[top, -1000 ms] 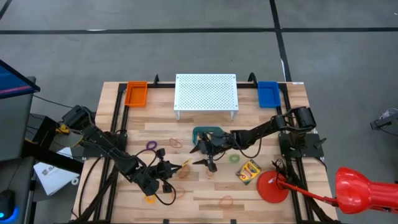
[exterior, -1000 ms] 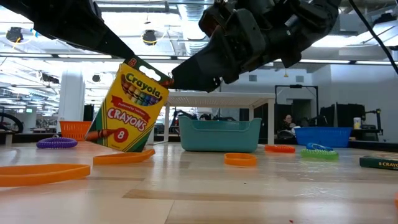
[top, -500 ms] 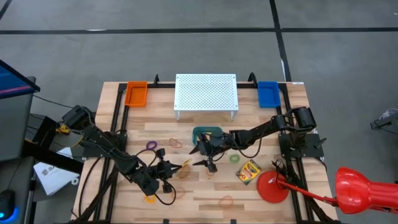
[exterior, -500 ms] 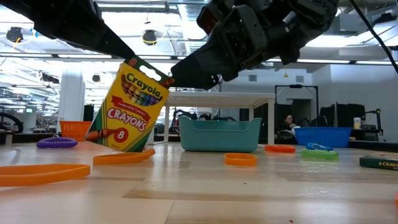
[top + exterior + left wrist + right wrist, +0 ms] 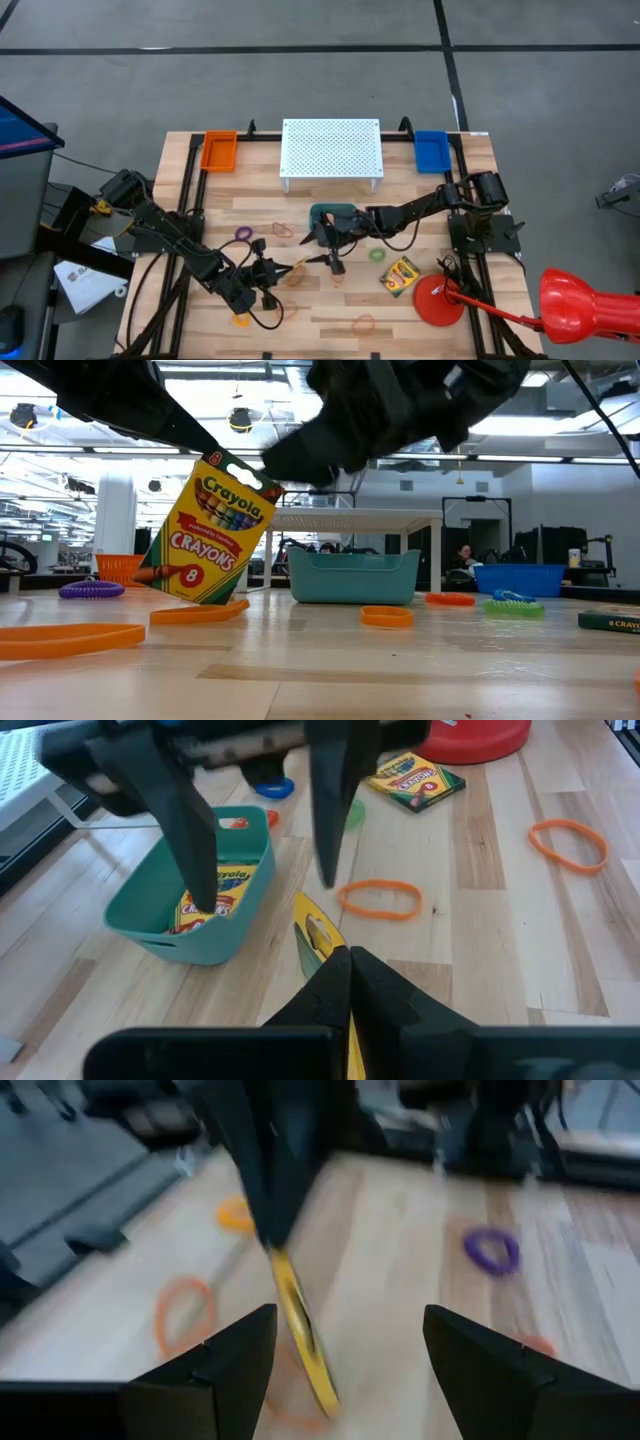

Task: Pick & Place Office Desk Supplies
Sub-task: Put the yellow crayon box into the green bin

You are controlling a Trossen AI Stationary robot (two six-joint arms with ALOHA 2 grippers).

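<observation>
My left gripper is shut on a yellow-and-green crayon box at the table's middle front. My right gripper hangs open just beyond it, its fingers apart above the table in front of the teal bin and touching nothing. One crayon box lies inside the bin. Another crayon box lies flat on the table to the right. Rubber-band loops lie scattered about: orange, purple, green. My left gripper pinches the crayon box between its two fingers at the upper end, coming from the table's left and slanting down. The box stands tilted, seen edge-on in the left wrist view. Whether its lower edge touches the table, I cannot tell.
A white perforated stand sits at the far middle, with an orange tray and a blue tray at the far corners. A red disc lies near the right front. Free room shows along the near edge.
My right gripper has risen and shifted a little toward the table's left, still open and blurred with motion. The crayon box and my left gripper have stayed where they were.
</observation>
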